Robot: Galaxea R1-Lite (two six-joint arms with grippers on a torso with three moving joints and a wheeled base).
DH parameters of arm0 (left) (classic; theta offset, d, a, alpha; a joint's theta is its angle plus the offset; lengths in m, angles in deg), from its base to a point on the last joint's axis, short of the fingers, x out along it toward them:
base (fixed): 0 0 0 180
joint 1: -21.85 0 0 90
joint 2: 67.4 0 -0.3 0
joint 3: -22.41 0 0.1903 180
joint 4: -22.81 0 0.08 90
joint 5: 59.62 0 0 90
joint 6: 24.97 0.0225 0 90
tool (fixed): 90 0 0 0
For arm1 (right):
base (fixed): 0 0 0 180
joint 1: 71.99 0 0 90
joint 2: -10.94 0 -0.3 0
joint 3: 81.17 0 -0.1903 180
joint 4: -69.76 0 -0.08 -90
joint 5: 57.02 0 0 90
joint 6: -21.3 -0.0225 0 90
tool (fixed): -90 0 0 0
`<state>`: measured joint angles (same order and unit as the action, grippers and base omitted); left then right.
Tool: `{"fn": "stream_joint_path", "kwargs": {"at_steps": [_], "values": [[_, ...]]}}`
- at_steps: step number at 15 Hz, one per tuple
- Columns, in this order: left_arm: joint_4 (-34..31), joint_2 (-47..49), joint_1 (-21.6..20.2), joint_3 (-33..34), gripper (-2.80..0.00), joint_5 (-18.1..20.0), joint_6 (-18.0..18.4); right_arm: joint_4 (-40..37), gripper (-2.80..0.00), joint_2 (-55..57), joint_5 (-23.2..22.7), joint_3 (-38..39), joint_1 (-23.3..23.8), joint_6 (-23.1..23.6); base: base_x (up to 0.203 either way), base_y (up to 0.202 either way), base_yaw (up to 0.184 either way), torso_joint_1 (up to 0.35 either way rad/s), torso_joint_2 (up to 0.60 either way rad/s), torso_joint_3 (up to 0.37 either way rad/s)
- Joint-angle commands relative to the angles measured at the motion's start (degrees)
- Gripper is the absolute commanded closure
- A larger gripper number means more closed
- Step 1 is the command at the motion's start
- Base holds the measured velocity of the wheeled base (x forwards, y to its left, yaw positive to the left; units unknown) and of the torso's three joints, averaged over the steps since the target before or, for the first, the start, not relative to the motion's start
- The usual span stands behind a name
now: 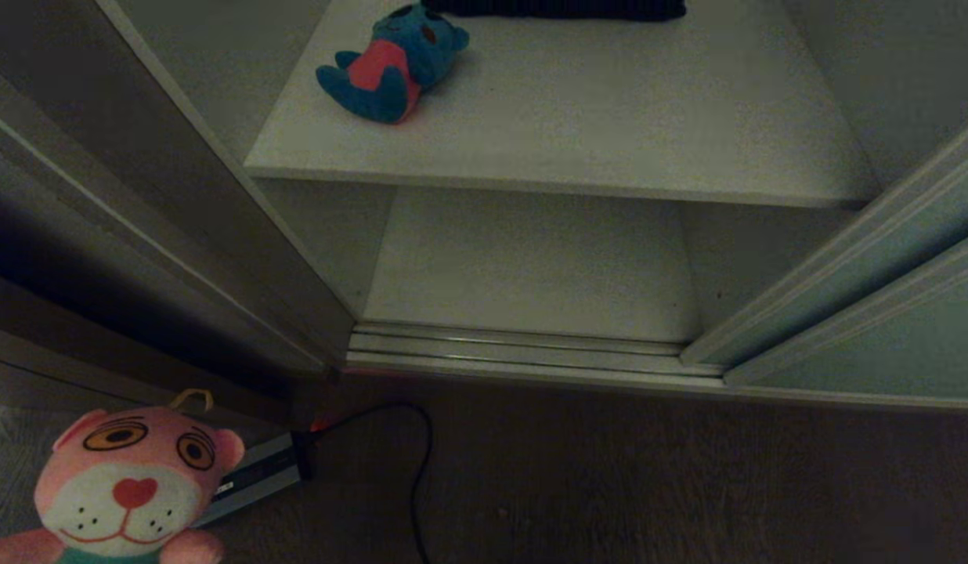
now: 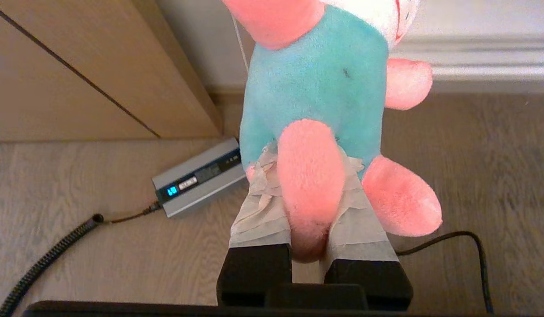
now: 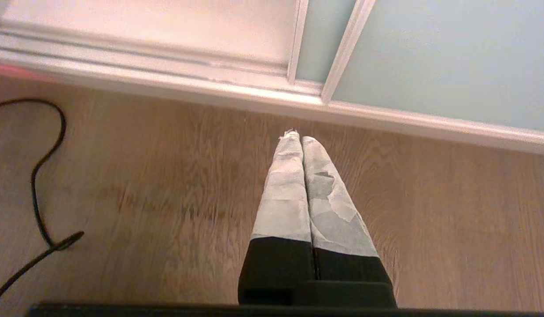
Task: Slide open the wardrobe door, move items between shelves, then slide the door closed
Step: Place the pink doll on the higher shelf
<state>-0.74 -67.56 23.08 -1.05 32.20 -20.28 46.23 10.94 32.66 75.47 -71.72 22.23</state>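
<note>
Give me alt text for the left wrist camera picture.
The left gripper holds a pink plush toy in a teal shirt by one leg above a wooden floor. Behind it lie a grey power box and a black cable.

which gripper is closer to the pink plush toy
Left. The left gripper is clamped on a leg of the pink plush toy, holding it above the floor. The right gripper is shut and empty, over bare floor near the sliding wardrobe door.

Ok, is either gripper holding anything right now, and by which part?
The left gripper is shut on the pink plush toy, pinching one of its pink legs between the taped fingers. The right gripper is shut and empty above the floor.
</note>
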Motion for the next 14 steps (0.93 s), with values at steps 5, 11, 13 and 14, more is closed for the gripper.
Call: {"fn": "stream_joint_path", "kwargs": {"at_steps": [5, 11, 13, 14], "values": [[0.2, 0.1, 0.0, 0.1, 0.0, 0.0, -0.2, 0.0, 0.0, 0.0, 0.0, 0.2, 0.0, 0.0, 0.0, 0.0, 0.0, -0.001, 0.0, 0.197], [0.2, 0.1, 0.0, 0.1, 0.0, -0.4, -0.9, 0.0, 0.0, -0.1, 0.0, 0.2, 0.0, 0.0, 0.0, 0.0, 0.0, 0.0, 0.0, 0.203], [0.4, 0.1, 0.0, 0.0, 0.0, -1.0, -0.7, 0.0, 0.0, 0.0, 0.0, 0.2, 0.0, 0.0, 0.0, 0.0, 0.0, 0.002, 0.0, 0.105], [0.7, 0.1, 0.0, 0.0, 0.0, -1.5, -0.2, 0.0, 0.0, -0.1, 0.0, 0.2, 0.0, 0.0, 0.0, 0.0, 0.0, 0.006, 0.0, 0.037]]}}
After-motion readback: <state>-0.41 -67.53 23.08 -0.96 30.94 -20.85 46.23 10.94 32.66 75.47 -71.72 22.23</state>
